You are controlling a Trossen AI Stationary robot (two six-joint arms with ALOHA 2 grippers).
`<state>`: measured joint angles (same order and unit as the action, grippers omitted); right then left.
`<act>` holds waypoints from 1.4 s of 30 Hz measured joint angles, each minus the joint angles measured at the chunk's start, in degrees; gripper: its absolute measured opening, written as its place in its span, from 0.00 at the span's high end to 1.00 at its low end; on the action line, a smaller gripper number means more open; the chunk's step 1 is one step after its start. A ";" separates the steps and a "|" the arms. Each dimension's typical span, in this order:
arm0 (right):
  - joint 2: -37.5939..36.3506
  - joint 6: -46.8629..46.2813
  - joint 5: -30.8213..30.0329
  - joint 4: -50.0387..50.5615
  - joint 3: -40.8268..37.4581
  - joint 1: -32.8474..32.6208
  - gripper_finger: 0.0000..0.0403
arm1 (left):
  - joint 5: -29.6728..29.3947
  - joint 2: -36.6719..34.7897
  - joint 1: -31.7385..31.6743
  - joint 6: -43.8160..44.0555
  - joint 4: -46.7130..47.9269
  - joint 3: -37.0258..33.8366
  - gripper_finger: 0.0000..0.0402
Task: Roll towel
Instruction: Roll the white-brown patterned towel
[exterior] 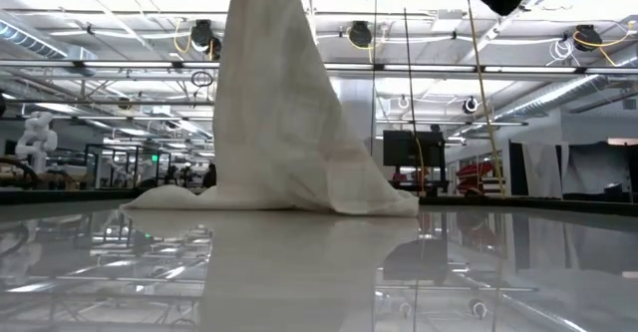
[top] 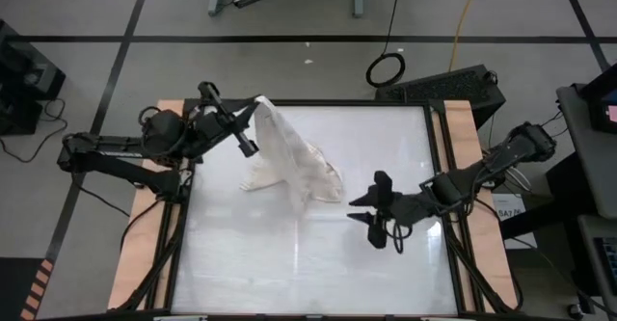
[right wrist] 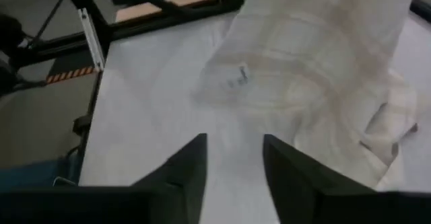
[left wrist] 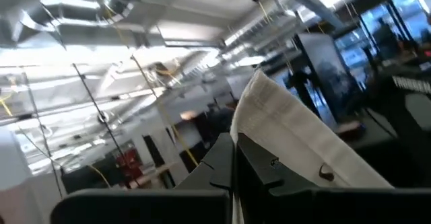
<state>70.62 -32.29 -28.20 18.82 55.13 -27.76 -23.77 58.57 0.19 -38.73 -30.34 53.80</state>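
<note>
The towel, cream with faint tan plaid stripes, hangs as a tall drape from my left gripper, which is shut on its top near the table's far left. Its lower end lies heaped on the glossy white table. My right gripper hovers open to the right of the towel, above the table. In the right wrist view its fingers hold nothing, and the towel lies just ahead. My left gripper pinches the towel's raised top between its two shut fingers. A striped flap sticks out beyond them. The fingers come from the table's left, slanting upward. The towel hangs below them, slightly slack, its lower end on the table.
The white table has a dark frame and wooden side strips. Its near half lies bare in front of the towel. Beyond the far edge are a coiled cable and a black case on the floor.
</note>
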 joint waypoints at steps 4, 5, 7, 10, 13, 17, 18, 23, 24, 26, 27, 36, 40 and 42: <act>3.47 -0.35 -12.75 -1.33 -0.76 -0.85 0.54 | 3.00 0.19 0.04 4.13 5.70 0.00 0.98; 5.04 0.82 -15.88 -2.72 -0.76 -0.68 0.53 | 4.18 0.19 0.04 5.60 6.79 0.00 0.98; 8.75 5.81 -20.59 -7.22 -0.76 0.03 0.51 | 6.49 0.19 0.05 8.49 9.20 0.02 0.98; 14.12 11.55 -24.27 -17.69 -0.76 2.11 0.51 | 7.82 0.19 0.41 11.99 12.08 0.02 0.98; 18.90 16.76 -24.27 -29.64 -0.72 4.84 0.51 | 7.96 0.17 0.74 14.61 13.64 0.02 0.98; 23.59 23.89 -23.83 -41.16 -0.72 6.93 0.51 | 8.65 0.17 1.41 18.23 17.56 0.02 0.98; 24.48 25.41 -23.84 -44.10 -0.69 7.25 0.51 | 8.65 0.17 1.71 18.88 18.72 0.02 0.98; 26.82 34.39 -23.94 -53.02 1.39 7.48 0.51 | 8.70 0.19 3.41 21.97 25.00 0.02 0.98; 26.85 34.77 -23.87 -53.05 2.04 7.41 0.51 | 8.67 0.19 3.72 22.46 25.79 0.02 0.98; 26.83 34.66 -22.40 -52.78 3.15 7.35 0.51 | 8.40 0.19 4.26 23.25 27.08 0.02 0.98; 26.81 34.33 -20.67 -52.65 3.47 7.35 0.51 | 8.22 0.19 4.50 23.35 27.73 0.02 0.98; 30.04 31.95 -25.26 -54.07 3.46 5.85 0.51 | 6.10 1.84 7.25 24.97 34.80 -0.42 0.98; 30.16 30.54 -25.68 -54.19 3.58 5.89 0.51 | 2.89 3.61 8.34 25.94 36.07 -1.41 0.98; 30.22 31.02 -25.70 -54.09 4.21 6.18 0.51 | 1.10 4.46 8.90 26.02 36.06 -2.23 0.98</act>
<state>100.84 -1.27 -53.89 -35.27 59.34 -21.58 -22.67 63.03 9.09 -12.71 5.72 51.57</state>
